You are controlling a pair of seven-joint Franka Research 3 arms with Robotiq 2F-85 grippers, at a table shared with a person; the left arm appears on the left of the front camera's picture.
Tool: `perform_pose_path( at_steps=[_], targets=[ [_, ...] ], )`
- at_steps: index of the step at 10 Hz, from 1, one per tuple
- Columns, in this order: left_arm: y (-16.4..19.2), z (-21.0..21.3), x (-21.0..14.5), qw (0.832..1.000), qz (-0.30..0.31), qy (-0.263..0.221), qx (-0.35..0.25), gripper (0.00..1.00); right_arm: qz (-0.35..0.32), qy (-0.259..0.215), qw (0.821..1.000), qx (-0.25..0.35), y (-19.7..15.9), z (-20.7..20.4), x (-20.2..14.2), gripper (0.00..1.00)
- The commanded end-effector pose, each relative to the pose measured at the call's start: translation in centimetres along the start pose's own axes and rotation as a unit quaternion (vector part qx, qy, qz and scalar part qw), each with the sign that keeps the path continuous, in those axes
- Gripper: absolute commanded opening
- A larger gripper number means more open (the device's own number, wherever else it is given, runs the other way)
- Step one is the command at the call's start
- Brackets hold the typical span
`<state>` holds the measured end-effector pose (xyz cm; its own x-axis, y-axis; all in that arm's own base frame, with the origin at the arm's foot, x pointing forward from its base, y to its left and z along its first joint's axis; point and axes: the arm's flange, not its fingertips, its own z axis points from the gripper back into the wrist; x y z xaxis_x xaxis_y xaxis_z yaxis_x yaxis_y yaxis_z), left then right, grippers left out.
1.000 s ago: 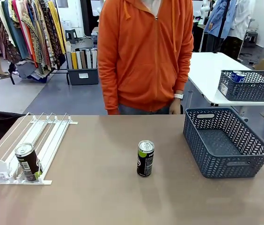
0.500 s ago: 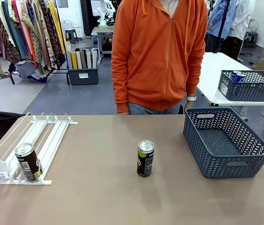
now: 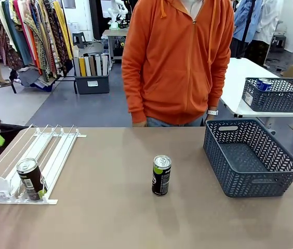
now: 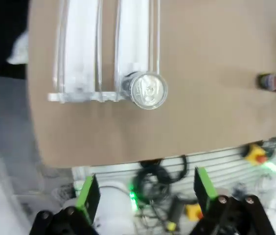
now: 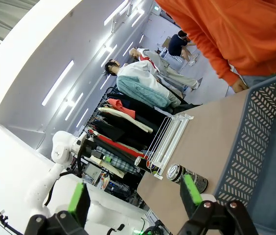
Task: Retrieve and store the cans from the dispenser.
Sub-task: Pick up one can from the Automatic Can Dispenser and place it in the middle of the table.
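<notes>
Green-padded fingers (image 4: 86, 196) spread wide and empty, the left gripper (image 4: 145, 193) hovers off to the side of a dark can (image 4: 148, 90) at the near end of the white dispenser (image 4: 79, 49). The right gripper (image 5: 135, 196), also open, hangs near the grey basket (image 5: 255, 137). A second can (image 3: 161, 175) stands on the table (image 3: 110, 218). Rigid, smooth and probably slippery, the cans look best pinched across the mid-body

Bright even light, soft shadows; front view sharp; left wrist view motion-blurred; right wrist view partly overexposed
</notes>
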<state>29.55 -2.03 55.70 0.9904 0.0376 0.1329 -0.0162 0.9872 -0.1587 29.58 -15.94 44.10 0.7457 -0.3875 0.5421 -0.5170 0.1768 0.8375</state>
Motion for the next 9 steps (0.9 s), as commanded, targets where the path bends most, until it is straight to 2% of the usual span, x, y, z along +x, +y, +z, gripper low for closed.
perform_pose_path(
  at_steps=[1, 2, 3, 4, 5, 6, 7, 9],
  targets=[
    [-2.0, -1.4, 2.6, 0.991, -0.064, 0.019, 0.120, 1.00, -0.005, -0.009, 1.000, 0.005, 0.4, -0.3, 0.4, 1.00],
    [-3.1, -1.9, 3.3, 0.991, -0.083, 0.011, 0.102, 1.00, -0.005, -0.009, 1.000, 0.005, 0.4, -0.3, 0.4, 1.00],
    [-4.1, -1.9, 3.9, 0.998, -0.056, -0.011, 0.033, 1.00, -0.005, -0.009, 1.000, 0.005, 0.4, -0.3, 0.4, 1.00],
    [-4.3, -1.7, 1.8, 0.992, -0.074, 0.018, 0.101, 1.00, -0.005, -0.009, 1.000, 0.005, 0.4, -0.3, 0.4, 1.00],
    [-4.3, -1.7, 1.8, 0.992, -0.074, 0.018, 0.101, 1.00, -0.005, -0.009, 1.000, 0.005, 0.4, -0.3, 0.4, 1.00],
    [-5.1, -2.6, 3.1, 0.993, -0.084, 0.013, 0.087, 1.00, -0.005, -0.009, 1.000, 0.005, 0.4, -0.3, 0.4, 1.00],
    [-5.6, -4.3, 3.6, 0.994, -0.095, 0.021, 0.046, 1.00, -0.005, -0.009, 1.000, 0.005, 0.4, -0.3, 0.4, 1.00],
    [-5.2, -8.2, 4.7, 0.998, -0.064, 0.004, 0.018, 1.00, -0.005, -0.009, 1.000, 0.005, 0.4, -0.3, 0.4, 1.00]
  ],
)
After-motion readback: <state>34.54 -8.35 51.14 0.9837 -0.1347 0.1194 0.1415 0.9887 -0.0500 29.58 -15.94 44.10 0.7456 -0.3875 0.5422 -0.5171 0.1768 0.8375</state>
